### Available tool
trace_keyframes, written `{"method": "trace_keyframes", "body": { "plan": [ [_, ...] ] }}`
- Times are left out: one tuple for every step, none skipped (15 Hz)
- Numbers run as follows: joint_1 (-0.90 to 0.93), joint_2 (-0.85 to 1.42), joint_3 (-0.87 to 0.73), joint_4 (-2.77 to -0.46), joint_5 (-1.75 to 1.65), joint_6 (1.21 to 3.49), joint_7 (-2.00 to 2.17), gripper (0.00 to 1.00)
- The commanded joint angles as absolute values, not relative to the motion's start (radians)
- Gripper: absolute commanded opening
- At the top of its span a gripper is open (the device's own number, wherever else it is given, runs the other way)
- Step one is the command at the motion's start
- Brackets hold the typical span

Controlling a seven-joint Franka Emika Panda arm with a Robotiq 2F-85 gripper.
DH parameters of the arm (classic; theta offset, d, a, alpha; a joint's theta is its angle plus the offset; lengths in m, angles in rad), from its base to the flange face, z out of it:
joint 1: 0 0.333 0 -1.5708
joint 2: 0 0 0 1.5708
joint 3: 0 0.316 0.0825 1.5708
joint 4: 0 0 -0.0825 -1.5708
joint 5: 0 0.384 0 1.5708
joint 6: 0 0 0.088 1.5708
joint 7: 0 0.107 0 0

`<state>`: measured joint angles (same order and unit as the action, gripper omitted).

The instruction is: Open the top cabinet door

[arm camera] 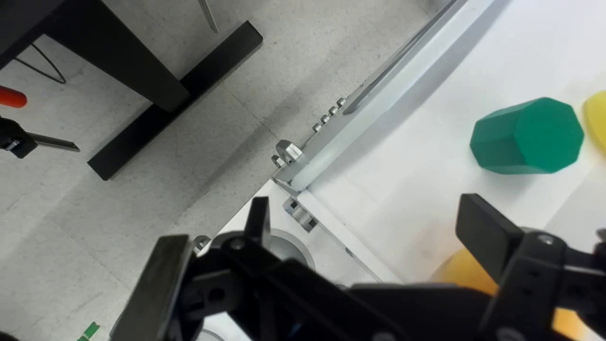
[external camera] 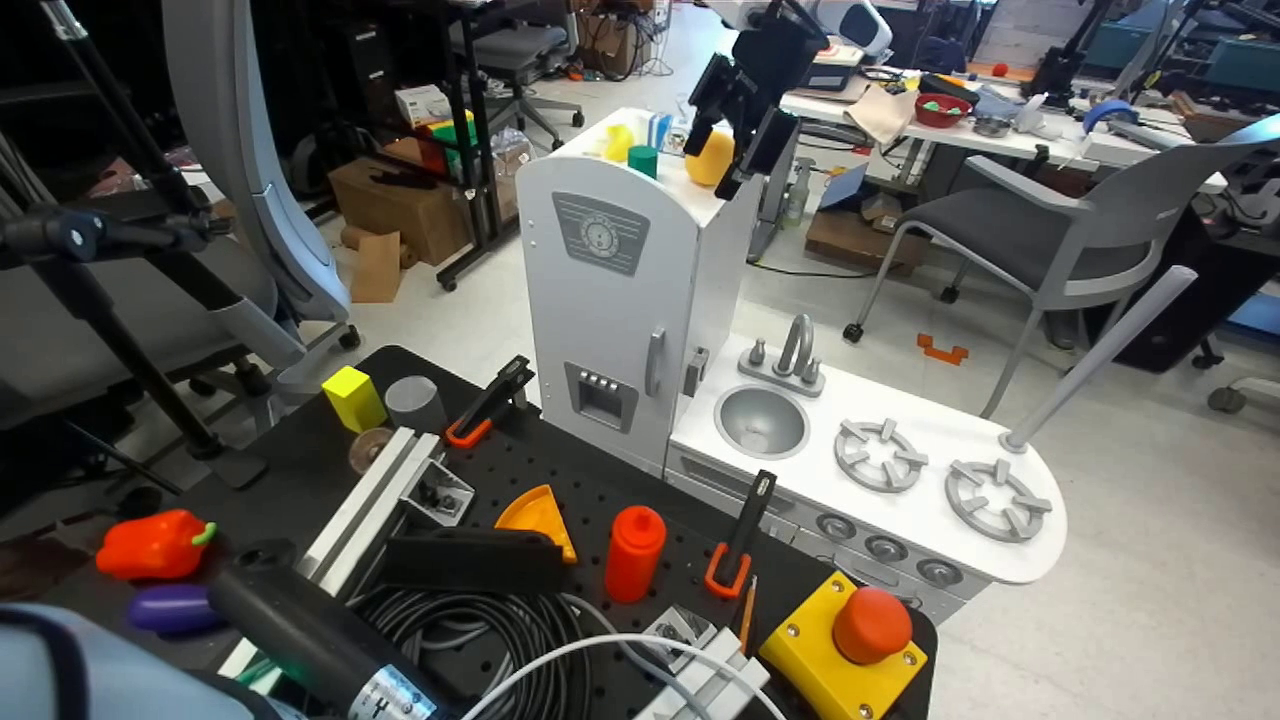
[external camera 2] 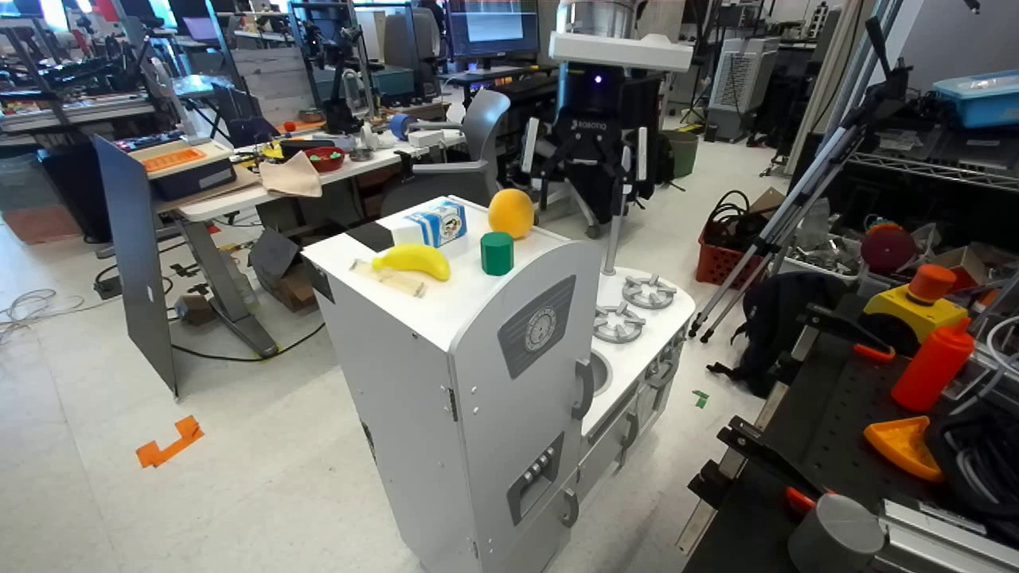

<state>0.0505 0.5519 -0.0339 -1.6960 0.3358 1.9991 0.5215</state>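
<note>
The end effector (external camera 2: 583,189), spread wide, hangs apart from the top cabinet door (external camera 2: 521,410), seemingly higher up.

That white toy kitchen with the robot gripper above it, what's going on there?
A robot's gripper hangs open above the toy kitchen, holding nothing. Its job is to open the top cabinet door on the tall tower, but that door looks shut and nothing touches its handle. An orange, a green block, a yellow banana and a blue-and-white carton sit on the tower's top.
</note>
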Motion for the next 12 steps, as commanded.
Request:
{"method": "trace_keyframes", "body": {
  "plan": [
    [0.054,0.588,-0.033,-1.644,0.324,1.92,0.554,1.0],
    [0.053,0.599,-0.034,-1.637,0.324,1.901,0.559,1.0],
    [0.054,0.606,-0.035,-1.631,0.325,1.888,0.564,1.0],
    [0.054,0.621,-0.038,-1.625,0.326,1.882,0.573,1.0],
    [0.055,0.633,-0.039,-1.619,0.327,1.88,0.581,1.0],
    [0.056,0.651,-0.042,-1.609,0.325,1.879,0.595,1.0],
    [0.057,0.665,-0.044,-1.603,0.324,1.882,0.605,1.0],
    [0.059,0.685,-0.047,-1.594,0.324,1.899,0.62,1.0],
    [0.06,0.702,-0.05,-1.584,0.322,1.895,0.636,1.0],
    [0.063,0.715,-0.053,-1.576,0.311,1.862,0.655,1.0],
    [0.066,0.715,-0.049,-1.587,0.304,1.843,0.653,1.0],
    [0.078,0.684,-0.045,-1.629,0.289,1.842,0.635,1.0]
  ]
}}
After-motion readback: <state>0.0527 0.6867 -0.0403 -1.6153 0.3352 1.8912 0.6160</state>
